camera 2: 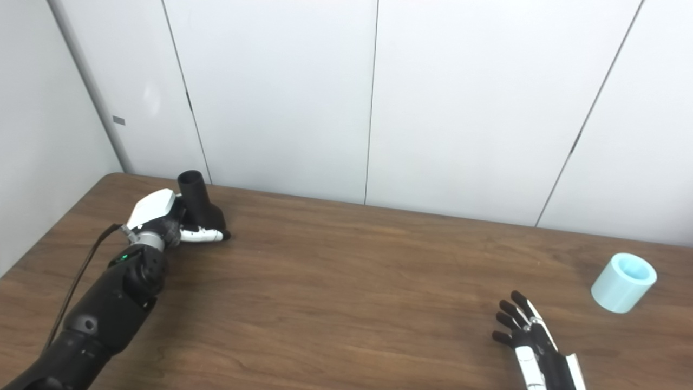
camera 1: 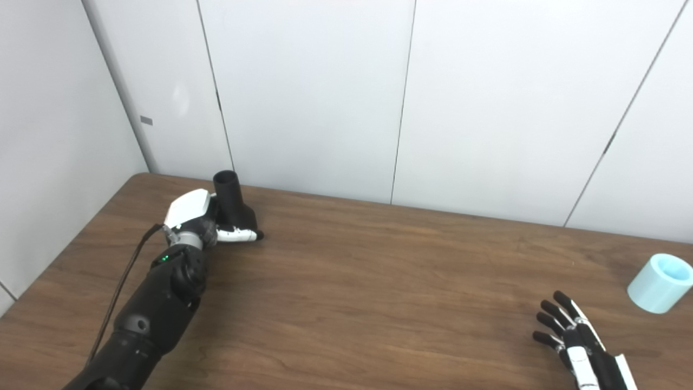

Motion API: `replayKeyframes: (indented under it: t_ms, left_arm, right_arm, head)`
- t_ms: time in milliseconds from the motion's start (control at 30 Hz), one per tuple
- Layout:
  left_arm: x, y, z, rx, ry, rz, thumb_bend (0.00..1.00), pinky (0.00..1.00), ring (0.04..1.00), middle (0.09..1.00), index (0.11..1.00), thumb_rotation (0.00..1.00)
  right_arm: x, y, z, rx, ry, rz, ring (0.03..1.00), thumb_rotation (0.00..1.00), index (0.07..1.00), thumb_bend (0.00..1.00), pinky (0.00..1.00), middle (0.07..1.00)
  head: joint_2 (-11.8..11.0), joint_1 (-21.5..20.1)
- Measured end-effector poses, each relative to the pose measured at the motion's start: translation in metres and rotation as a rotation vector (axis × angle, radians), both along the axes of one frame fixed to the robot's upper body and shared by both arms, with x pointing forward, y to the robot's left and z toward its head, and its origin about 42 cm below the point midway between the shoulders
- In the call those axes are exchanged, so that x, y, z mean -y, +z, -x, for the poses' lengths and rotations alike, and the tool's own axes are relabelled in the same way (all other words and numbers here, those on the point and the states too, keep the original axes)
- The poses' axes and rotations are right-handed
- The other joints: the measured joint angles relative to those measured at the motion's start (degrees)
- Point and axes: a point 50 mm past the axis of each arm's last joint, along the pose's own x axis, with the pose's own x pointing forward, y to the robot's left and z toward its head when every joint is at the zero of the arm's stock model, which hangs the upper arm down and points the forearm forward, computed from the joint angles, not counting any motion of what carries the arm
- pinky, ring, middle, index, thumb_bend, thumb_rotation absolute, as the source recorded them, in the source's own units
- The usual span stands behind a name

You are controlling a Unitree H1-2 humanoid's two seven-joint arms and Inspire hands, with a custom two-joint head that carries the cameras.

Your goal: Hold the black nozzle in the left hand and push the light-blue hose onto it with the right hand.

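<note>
The white panelled wall (camera 1: 487,97) stands behind the work area, well beyond both hands. The brown wooden table (camera 1: 379,281) lies beneath both hands and carries all task items.

The left arm (camera 1: 146,314), black with a cable along its outer side, enters from the lower left and extends toward the far left corner of the table. The left hand (camera 1: 203,219) is at the black nozzle (camera 1: 233,208). A thumb or finger lies across the front of the nozzle's flared base, and the white back of the hand sits just beside the nozzle on its left. The remaining fingers are hidden behind the nozzle, so whether the hand actually clasps it cannot be determined. The nozzle stands upright on the table, round opening upward, flared base down.

The light-blue hose (camera 1: 660,281), a short hollow cylinder, rests on the table, tilted, with its open end facing up and away. It lies near the right hand, beyond it and to its right, not touching it, and well apart from the nozzle and left hand.

The right hand (camera 1: 574,336) is at the lower right, fingers extended and spread, holding nothing.
</note>
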Motion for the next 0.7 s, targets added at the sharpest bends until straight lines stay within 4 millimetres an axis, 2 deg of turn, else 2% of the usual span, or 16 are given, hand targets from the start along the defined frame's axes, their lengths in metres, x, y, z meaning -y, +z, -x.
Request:
replayKeyframes:
  t_ms: [233, 433, 633, 700]
  left_arm:
    - [0.0030, -0.0036, -0.0004, -0.008, 0.000, 0.009, 1.00, 1.00, 0.949, 0.886, 0.882, 0.51]
    - [0.0013, -0.0071, -0.0002, -0.021, 0.006, 0.008, 0.98, 0.96, 0.910, 0.849, 0.830, 0.48]
    - [-0.0003, -0.0055, -0.0035, 0.000, 0.020, 0.012, 0.92, 0.82, 0.844, 0.810, 0.769, 0.39]
    - [-0.0013, -0.0051, -0.0050, 0.007, 0.025, 0.006, 0.90, 0.73, 0.790, 0.770, 0.746, 0.37]
  right_arm:
    - [0.0000, -0.0001, -0.0001, -0.003, 0.000, 0.001, 0.845, 0.85, 0.923, 0.43, 0.75, 0.861]
    - [0.0000, -0.0001, 0.0003, -0.005, -0.001, 0.001, 0.840, 0.86, 0.924, 0.43, 0.75, 0.858]
    - [0.0002, 0.0000, 0.0006, -0.005, -0.001, 0.000, 0.825, 0.85, 0.915, 0.44, 0.74, 0.838]
    - [0.0002, 0.0001, 0.0006, -0.005, -0.001, -0.001, 0.825, 0.86, 0.913, 0.44, 0.74, 0.838]
  head:
    - [0.2, -0.1]
    - [0.4, -0.1]
    - [0.7, 0.2]
    - [0.8, 0.2]
